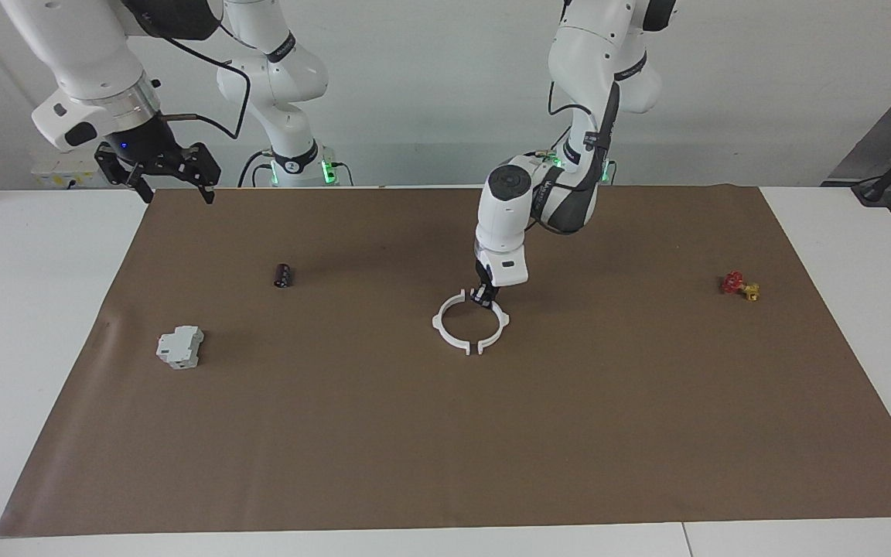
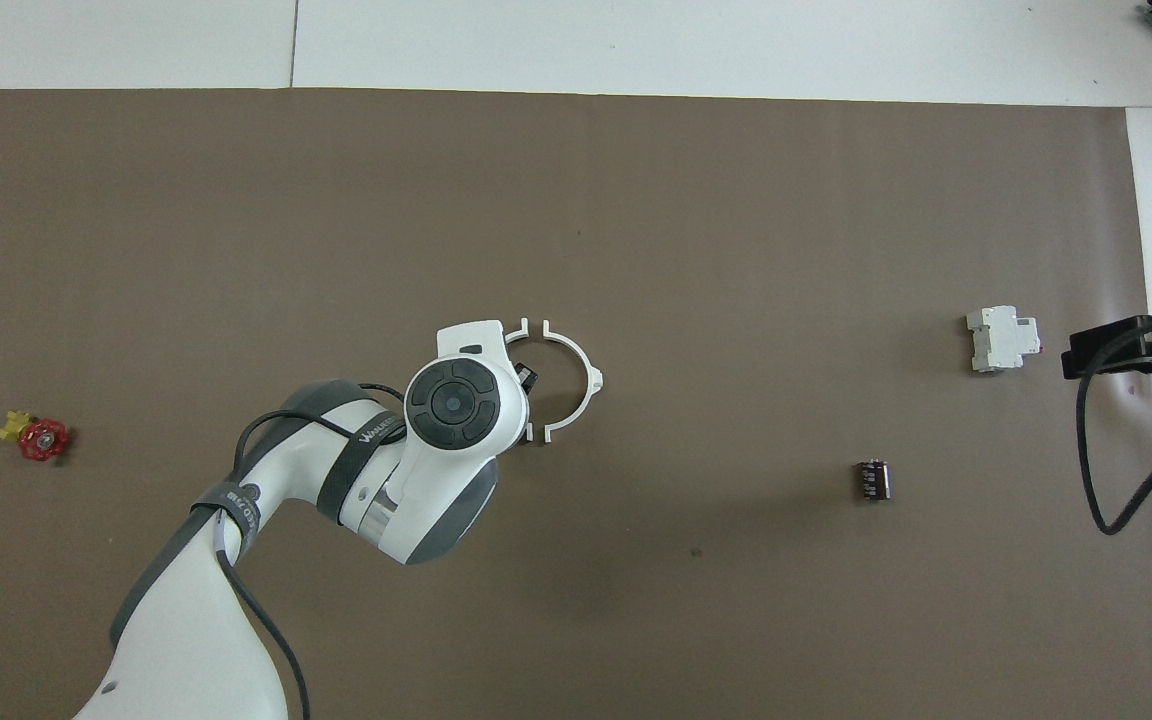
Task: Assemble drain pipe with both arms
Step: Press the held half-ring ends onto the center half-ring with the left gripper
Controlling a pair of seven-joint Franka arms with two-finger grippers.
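So the left gripper (image 1: 483, 295) is down at the drain pipe (image 1: 469, 323), fingers pressed together right at the ring's rim on the side nearer the robots. It's at the arc toward the left arm's end of the counter, but I honestly can't tell if it's pinching the plastic or just pushing against it.

The pipe sits about mid-mat on the brown mat (image 1: 445, 433): two white half-rings laid as a near-circle, with small gaps showing where the ends meet. So I'd say we're at the joining step, nudging the halves together. Next move probably calls for closing those gaps with the tabs lined up, and something holding the other arc steady.

That'd be a job for the right gripper (image 1: 158, 172), which is just waiting with its fingers spread wide, up over the mat's edge at its own end.

Further out: a grey-white box (image 1: 180, 346), a small black cylinder (image 1: 283, 275), and a red-and-yellow valve thing (image 1: 739, 285), all well apart from the pipe.
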